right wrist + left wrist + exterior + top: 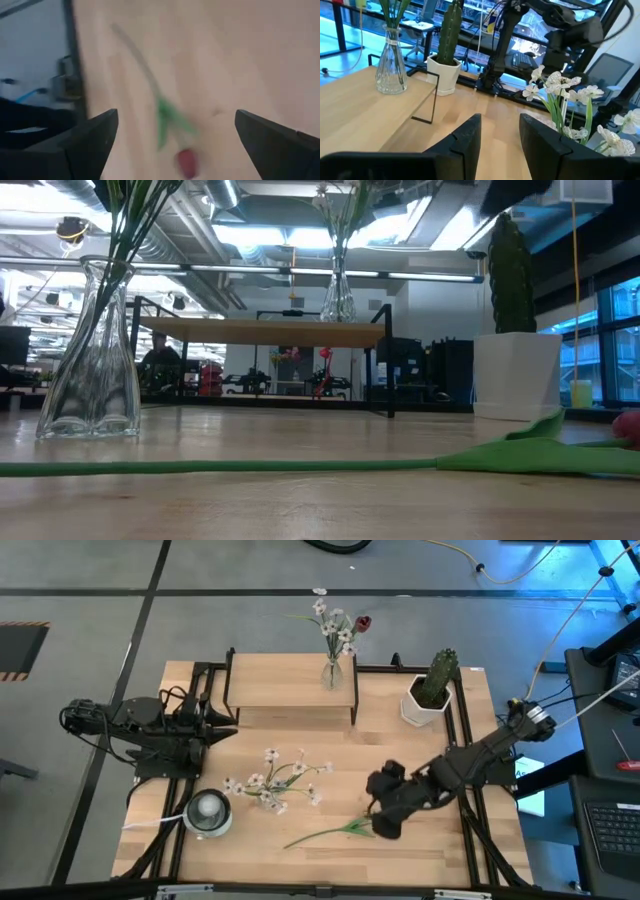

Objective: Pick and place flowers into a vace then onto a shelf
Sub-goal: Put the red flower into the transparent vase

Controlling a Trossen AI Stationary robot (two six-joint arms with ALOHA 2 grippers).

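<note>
The right gripper hung over the red-bud flower lying flat at about five o'clock on the table, fingers spread wide with the bud between them. The stem looked thin and springy; closing near the bud could have pinched the leaves, or let it swing and miss the near vase. The left gripper, slightly parted, waited at nine o'clock. One filled vase stood on the shelf

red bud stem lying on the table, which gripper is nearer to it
Right. The right gripper hovers open directly over the red bud stem, near its bud end. The left gripper waits slightly parted at the table's far left edge, beside the shelf.
</note>
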